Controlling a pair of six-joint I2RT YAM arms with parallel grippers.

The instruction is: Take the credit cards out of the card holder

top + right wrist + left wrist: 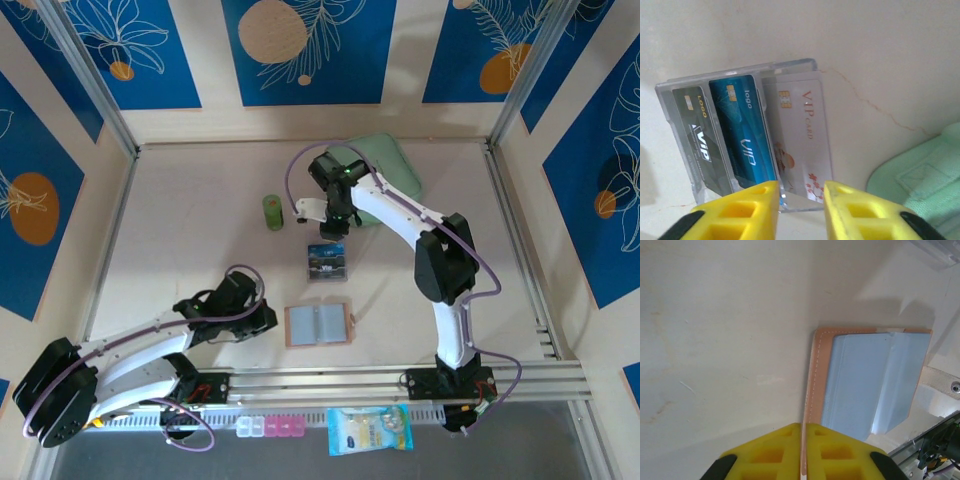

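The card holder (318, 325) lies open and flat near the table's front, tan leather with grey-blue inner slots (870, 380). My left gripper (268, 320) sits at its left edge, the yellow fingers (803, 426) nearly shut just above the thin tan rim. Three credit cards lie side by side in a clear plastic box (326, 263): a dark one (700, 145), a blue one (742, 130) and a pale one (800, 130). Just behind that box my right gripper (335, 228) hovers open (801, 186), with the pale card's near end showing through the gap between its fingers.
A mint-green zip case (388, 165) lies at the back, right of the right wrist (920, 175). A small green cylinder (273, 212) stands left of the box. A pill organiser (268, 428) and a printed packet (368, 430) lie beyond the front rail.
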